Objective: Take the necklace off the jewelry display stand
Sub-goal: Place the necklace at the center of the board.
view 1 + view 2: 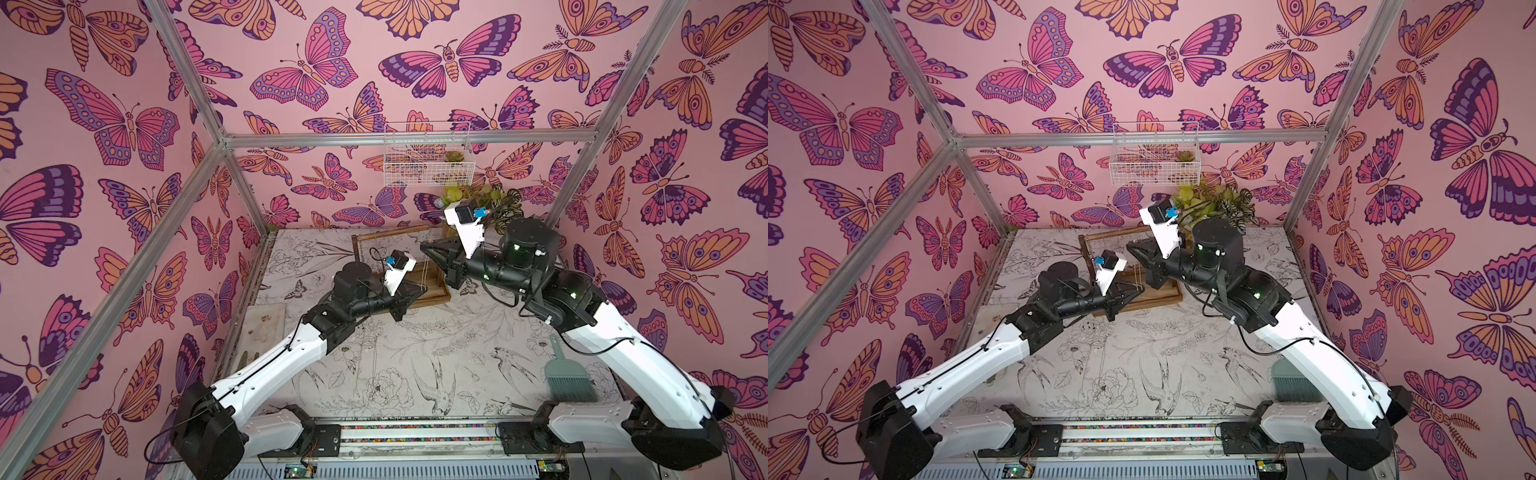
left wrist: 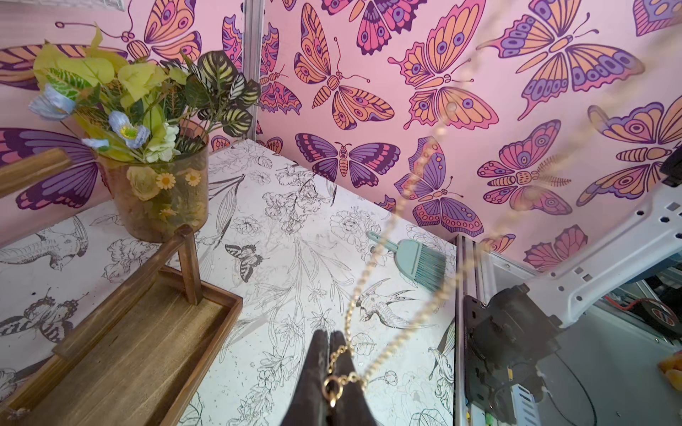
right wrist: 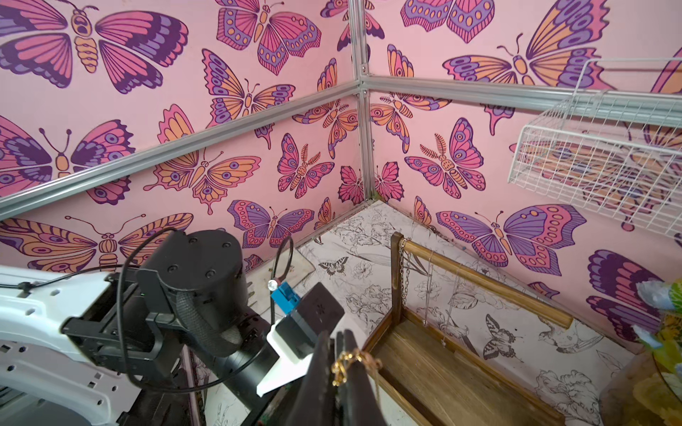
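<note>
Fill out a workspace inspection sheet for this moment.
Surface: floral-print tabletop, flat.
Job's things: gold necklace strung between both hands; jewelry display stand upright, other chains on its top bar.
Clutter: teal brush and flower vase on the table.
Hands: left hand shut on the necklace's clasp end; right hand shut on another part.
Cables: black cable loops at the left wrist.
Surroundings: butterfly walls, aluminium frame, white wire basket on the back wall.

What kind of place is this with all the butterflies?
Probably a robot practice booth, not a real room: butterfly wallpaper on a metal frame, a left arm and right arm fixed at the table's front edge, and a flower vase like a prop.
</note>
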